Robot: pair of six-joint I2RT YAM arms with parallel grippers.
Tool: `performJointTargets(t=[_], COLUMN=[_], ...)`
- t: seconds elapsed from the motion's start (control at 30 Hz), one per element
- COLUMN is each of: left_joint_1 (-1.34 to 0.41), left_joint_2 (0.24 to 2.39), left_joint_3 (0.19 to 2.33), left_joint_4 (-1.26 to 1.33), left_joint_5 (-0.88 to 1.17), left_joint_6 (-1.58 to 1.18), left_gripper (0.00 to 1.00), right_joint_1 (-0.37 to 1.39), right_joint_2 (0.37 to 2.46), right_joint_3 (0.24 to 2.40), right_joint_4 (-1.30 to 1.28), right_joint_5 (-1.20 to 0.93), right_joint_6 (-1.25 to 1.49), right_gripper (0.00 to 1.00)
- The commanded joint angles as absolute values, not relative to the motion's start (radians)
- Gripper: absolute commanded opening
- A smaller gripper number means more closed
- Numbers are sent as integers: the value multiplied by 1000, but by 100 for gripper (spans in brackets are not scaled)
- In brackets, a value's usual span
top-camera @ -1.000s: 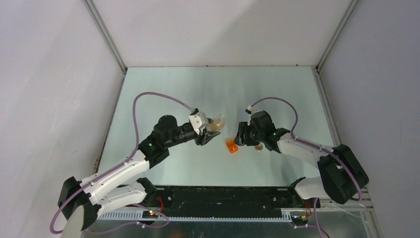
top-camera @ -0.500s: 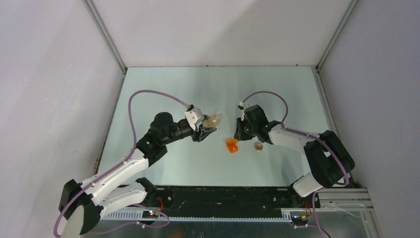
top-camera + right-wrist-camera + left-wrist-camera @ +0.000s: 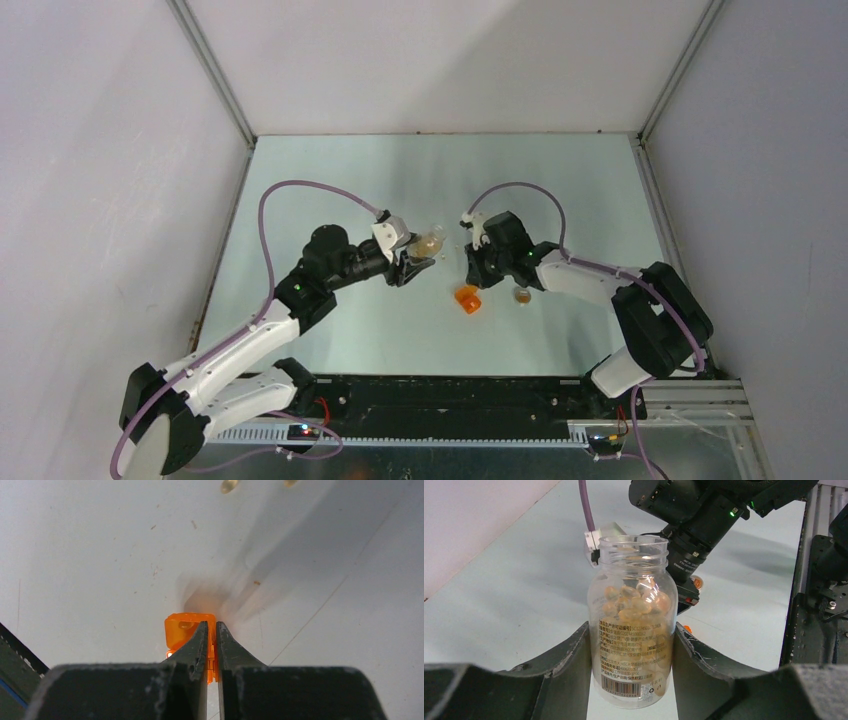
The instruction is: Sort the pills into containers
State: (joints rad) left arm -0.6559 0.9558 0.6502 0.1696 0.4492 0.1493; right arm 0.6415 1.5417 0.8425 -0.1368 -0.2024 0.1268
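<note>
My left gripper (image 3: pixel 631 630) is shut on a clear vial (image 3: pixel 632 625) with a printed label, its mouth uncapped. The vial is mostly full of yellowish pills (image 3: pixel 639 600). In the top view the vial (image 3: pixel 432 241) hangs above the table near the centre, in the left gripper (image 3: pixel 420 254). My right gripper (image 3: pixel 212 625) is shut on a thin edge of the orange box (image 3: pixel 182 630), which lies on the table (image 3: pixel 466 298). One pill seems to lie inside the box. Two loose pills (image 3: pixel 229 486) lie on the table beyond it.
A small round tan object (image 3: pixel 521 294), perhaps a cap, lies on the table just right of the orange box, under the right forearm. Grey walls (image 3: pixel 120 200) enclose the pale table on three sides. A black rail (image 3: pixel 450 395) runs along the near edge.
The right gripper moved left, away from the small tan object, and its jaws closed on the orange box's edge. The left arm shifted slightly left, still holding the vial.
</note>
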Motion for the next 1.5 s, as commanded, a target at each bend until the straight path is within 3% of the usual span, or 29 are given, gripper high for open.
performJointTargets(t=[0.0,0.07,0.13,0.23,0.3,0.4,0.57,0.73,0.87,1.23,1.47], left_joint_1=[-643,-641,-640,-638,-637,-636,-636,-635,-636,-636,-636], left_joint_2=[947,945,943,942,937,929,911,895,883,868,866], left_joint_3=[648,650,650,654,654,649,640,648,644,644,645], left_joint_4=[198,198,196,189,184,183,184,149,139,121,113], left_joint_5=[461,461,462,461,460,458,452,434,448,452,469], left_joint_6=[150,149,149,150,150,147,135,116,110,89,91], left_gripper=[0,0,0,0,0,0,0,0,0,1,1], right_joint_1=[663,672,675,676,675,659,604,531,515,539,546], right_joint_2=[1518,1522,1537,1548,1536,1489,1397,1298,1287,1449,1528], right_joint_3=[877,885,903,934,937,936,933,921,898,842,840], right_joint_4=[-146,-155,-178,-209,-212,-219,-277,-485,-595,-617,-554], right_joint_5=[-258,-262,-253,-221,-189,-177,-113,181,261,257,229], right_joint_6=[6,-25,-19,16,51,117,260,496,576,579,536], right_gripper=[0,1,8,45,63,74,75,72,71,76,64])
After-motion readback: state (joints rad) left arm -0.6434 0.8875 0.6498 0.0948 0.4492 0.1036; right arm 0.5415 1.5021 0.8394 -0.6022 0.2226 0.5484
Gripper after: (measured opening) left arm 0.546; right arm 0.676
